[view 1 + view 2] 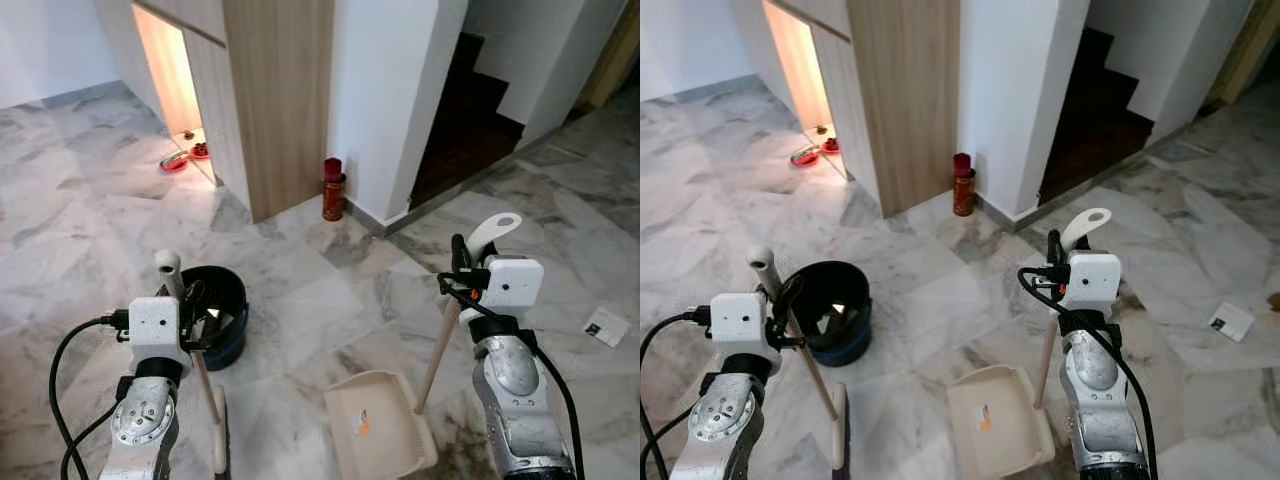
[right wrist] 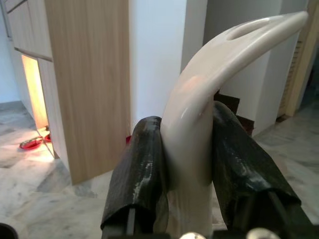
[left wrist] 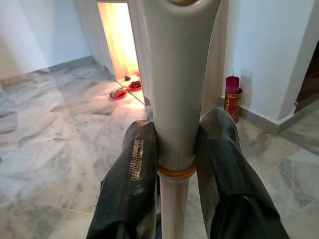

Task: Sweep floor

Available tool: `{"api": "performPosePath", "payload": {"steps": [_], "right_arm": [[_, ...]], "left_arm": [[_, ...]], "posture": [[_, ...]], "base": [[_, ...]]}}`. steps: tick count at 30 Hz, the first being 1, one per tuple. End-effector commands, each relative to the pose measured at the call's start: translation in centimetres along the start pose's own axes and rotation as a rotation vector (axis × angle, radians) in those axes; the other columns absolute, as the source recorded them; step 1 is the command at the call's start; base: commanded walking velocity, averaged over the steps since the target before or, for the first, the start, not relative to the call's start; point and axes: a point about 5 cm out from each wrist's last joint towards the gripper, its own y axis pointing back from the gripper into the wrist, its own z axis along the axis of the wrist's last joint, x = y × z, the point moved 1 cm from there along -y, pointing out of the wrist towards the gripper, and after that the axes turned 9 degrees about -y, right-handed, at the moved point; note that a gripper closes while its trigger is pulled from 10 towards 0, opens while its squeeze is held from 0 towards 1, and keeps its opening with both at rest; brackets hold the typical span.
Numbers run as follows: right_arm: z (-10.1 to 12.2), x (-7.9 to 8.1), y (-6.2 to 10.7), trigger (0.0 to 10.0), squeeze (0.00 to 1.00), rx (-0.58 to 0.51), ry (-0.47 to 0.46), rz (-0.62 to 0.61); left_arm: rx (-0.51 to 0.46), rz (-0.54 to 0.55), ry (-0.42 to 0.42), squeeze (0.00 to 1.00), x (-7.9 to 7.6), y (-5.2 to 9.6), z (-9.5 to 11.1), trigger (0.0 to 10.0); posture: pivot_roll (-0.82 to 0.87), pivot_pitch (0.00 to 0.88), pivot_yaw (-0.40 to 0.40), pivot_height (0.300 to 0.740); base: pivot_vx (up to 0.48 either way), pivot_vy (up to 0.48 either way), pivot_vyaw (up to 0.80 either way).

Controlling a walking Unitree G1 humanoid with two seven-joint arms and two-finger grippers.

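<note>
Left gripper clamped on cream plastic broom handle; right gripper clamped on cream long-handled dustpan, its pan lying right of the broom head.

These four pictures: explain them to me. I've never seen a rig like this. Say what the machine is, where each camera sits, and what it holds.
This is a humanoid robot with two silver arms. The two wide pictures come from cameras in its head, looking down at a marble floor. The two close-ups come from cameras on its wrists, looking along the black fingers. The left gripper is shut on a broom. The right gripper is shut on the handle of a cream dustpan, which rests on the floor. Ahead stand a black bin, a red can and a paper scrap.
</note>
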Motion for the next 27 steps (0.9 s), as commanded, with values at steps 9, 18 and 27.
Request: {"api": "performPosePath", "payload": {"steps": [9, 18, 27], "right_arm": [[1.18, 0.28, -0.61, 10.0, 0.0, -0.041, -0.003, 0.002], [1.24, 0.43, -0.74, 10.0, 0.0, -0.043, -0.006, 0.004], [1.24, 0.44, -0.75, 10.0, 0.0, -0.043, -0.007, 0.003]], "left_arm": [[-0.057, 0.025, -0.023, 0.0, 0.59, -0.43, 1.05, 10.0], [-0.058, 0.022, -0.032, 0.0, 0.57, -0.5, 1.06, 10.0], [-0.058, 0.023, -0.031, 0.0, 0.58, -0.51, 1.06, 10.0]], "posture": [[-0.06, 0.0, -0.004, 0.74], [-0.06, 0.0, -0.002, 0.74], [-0.06, 0.0, -0.002, 0.74]], "base": [[0.0, -0.059, -0.8], [0.0, -0.196, -0.8], [0.0, 0.0, -0.8]]}}
